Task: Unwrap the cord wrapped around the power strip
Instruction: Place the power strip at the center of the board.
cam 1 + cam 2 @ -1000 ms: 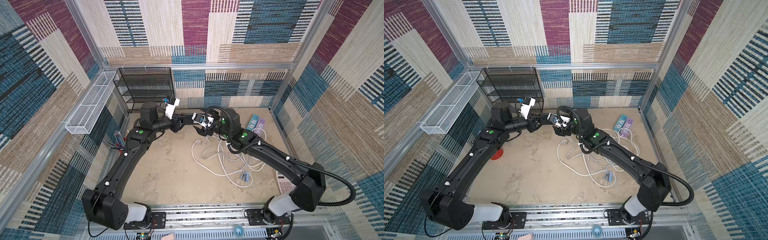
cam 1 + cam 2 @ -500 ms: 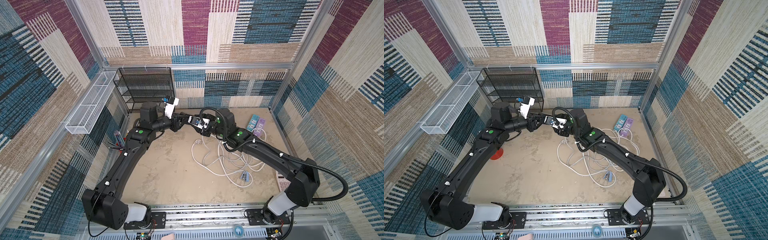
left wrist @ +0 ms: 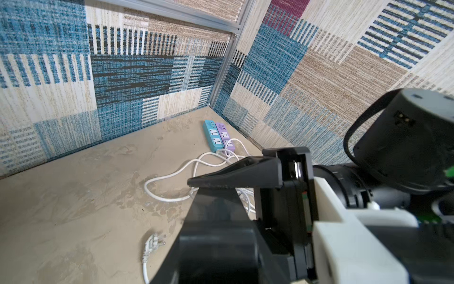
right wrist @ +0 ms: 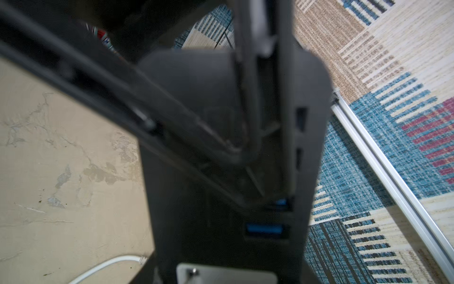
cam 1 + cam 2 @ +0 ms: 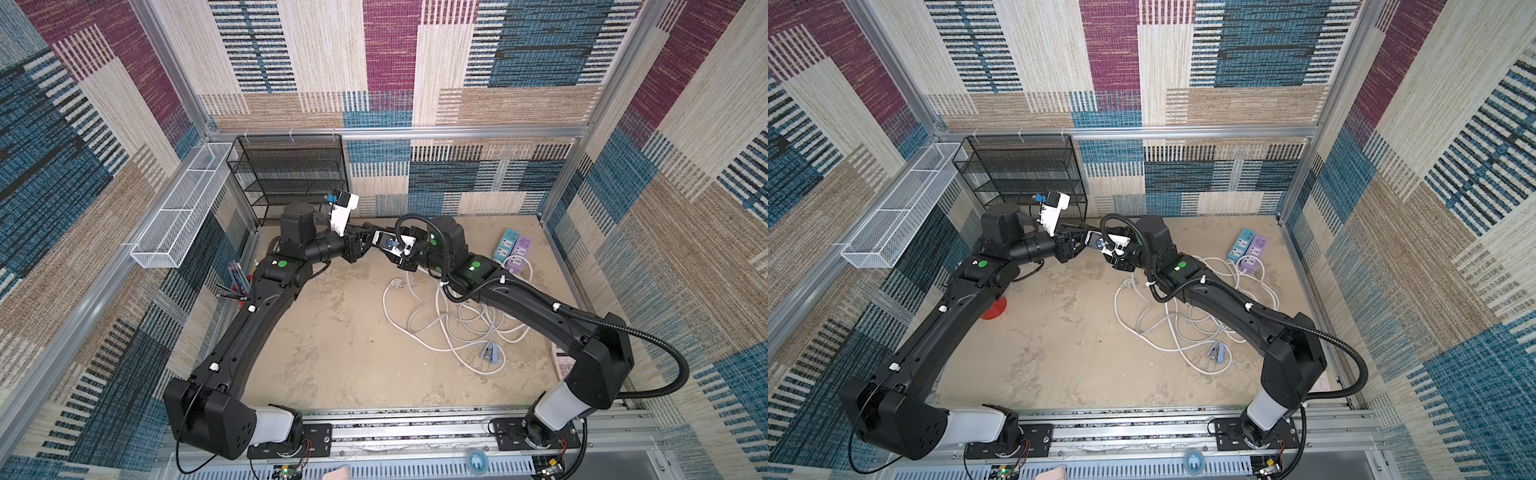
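Observation:
A black power strip (image 4: 221,191) with blue USB ports is held up at the back centre between my two arms. A black gripper finger lies slantwise across it. In the left wrist view the strip (image 3: 213,221) reaches out from my left gripper (image 5: 358,246), which is shut on it. My right gripper (image 5: 371,232) meets the strip's far end. One of its fingers (image 3: 235,175) lies just over the strip, and the other is hidden. The right jaws seem to press on something.
On the floor at the back right lie a teal power strip (image 5: 506,246) and a purple one (image 5: 519,253). Their loose white cords (image 5: 457,320) end in a white plug (image 5: 395,284). A black mesh shelf (image 5: 291,178) and a white wire basket (image 5: 183,208) stand at the back left.
My right arm has swung left, bringing its gripper up to the left gripper and the strip. The left arm has stayed put.

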